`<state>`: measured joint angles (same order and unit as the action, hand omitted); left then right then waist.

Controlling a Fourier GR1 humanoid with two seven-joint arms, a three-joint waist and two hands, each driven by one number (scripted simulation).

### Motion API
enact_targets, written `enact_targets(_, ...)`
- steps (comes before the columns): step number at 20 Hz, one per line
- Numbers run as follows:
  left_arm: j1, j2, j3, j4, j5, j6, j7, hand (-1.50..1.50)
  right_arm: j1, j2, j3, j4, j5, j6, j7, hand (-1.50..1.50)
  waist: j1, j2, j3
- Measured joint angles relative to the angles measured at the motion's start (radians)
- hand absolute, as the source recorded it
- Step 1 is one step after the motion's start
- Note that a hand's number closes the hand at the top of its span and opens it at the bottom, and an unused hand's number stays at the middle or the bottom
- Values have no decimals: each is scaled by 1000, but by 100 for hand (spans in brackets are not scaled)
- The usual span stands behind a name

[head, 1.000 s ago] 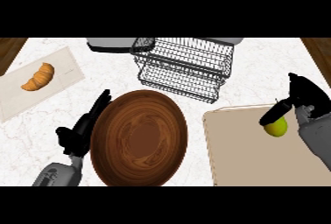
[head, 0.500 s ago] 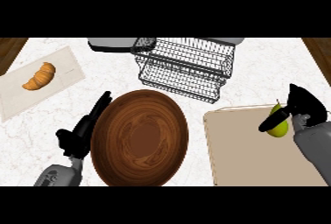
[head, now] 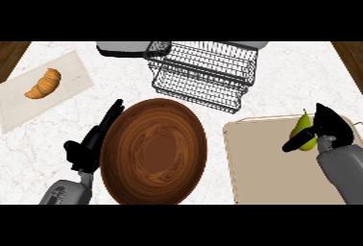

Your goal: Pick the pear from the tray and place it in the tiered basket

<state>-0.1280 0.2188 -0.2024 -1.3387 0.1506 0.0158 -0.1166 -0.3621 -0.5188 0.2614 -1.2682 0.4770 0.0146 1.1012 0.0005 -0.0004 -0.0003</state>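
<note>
One marbled white counter point(head: 297, 81), dark wood point(head: 10, 54) beyond, right robot hand point(head: 329, 129) open around pear point(head: 303, 126)

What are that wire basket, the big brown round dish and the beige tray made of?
The tiered basket looks like thin dark metal wire: an open grid with the counter showing through. The round plate seems polished wood: brown grain rings with a soft sheen. The tray is plain matte beige, perhaps plastic or light wood; its look leaves that open.
</note>
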Motion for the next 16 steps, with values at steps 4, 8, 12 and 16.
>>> enact_targets(4, -14, 8, 31, 14, 1, -33, 1, 0, -8, 33, -40, 34, 36, 3, -18, -150, 1, 0, 0)
enact_targets(8, 14, -10, 29, -7, -20, -32, -3, 0, 4, 62, -81, 54, 82, -37, -74, 150, 1, -2, -2)
enact_targets(12, 17, -16, 46, -10, -29, -46, 5, 0, -16, 89, -103, 72, 149, -77, -115, 150, 1, -1, -2)
enact_targets(16, 30, -20, 66, -27, -41, -64, 11, 0, -23, 106, -139, 112, 196, -99, -179, 150, 2, -2, -3)
